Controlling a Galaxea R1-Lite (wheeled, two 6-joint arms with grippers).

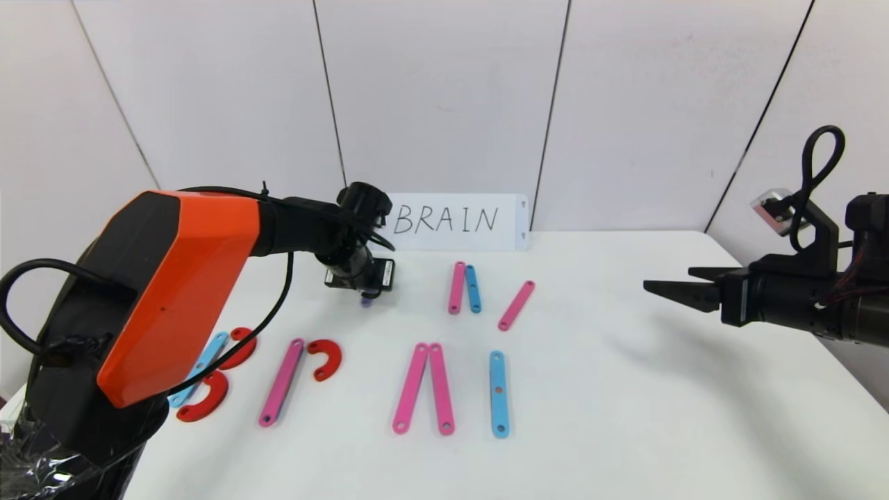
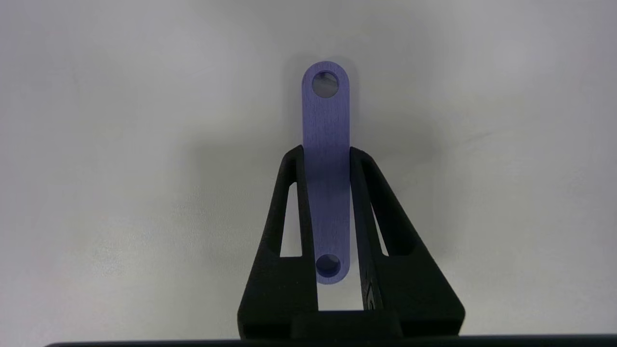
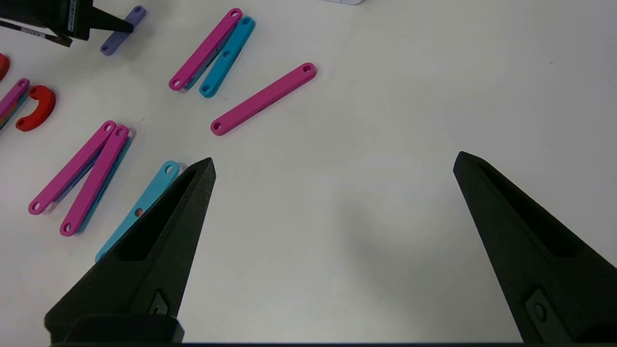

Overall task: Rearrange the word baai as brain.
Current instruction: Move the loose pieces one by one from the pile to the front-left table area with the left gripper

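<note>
My left gripper (image 2: 327, 152) is shut on a short purple bar (image 2: 326, 111) and holds it by its long edges, low over the table at the back left (image 1: 366, 298). The front row of the word has a blue bar (image 1: 201, 368) with two red curves (image 1: 205, 403), a pink bar (image 1: 281, 382) with a red curve (image 1: 325, 359), two pink bars (image 1: 424, 397) leaning together, and a blue bar (image 1: 499, 394). My right gripper (image 3: 335, 161) is open and empty, hovering at the right (image 1: 656, 286).
A pink bar (image 1: 456, 287) and a blue bar (image 1: 473, 289) lie side by side behind the row, with a slanted pink bar (image 1: 516, 305) next to them. A white card (image 1: 455, 222) with handwritten BRAIN stands at the back wall.
</note>
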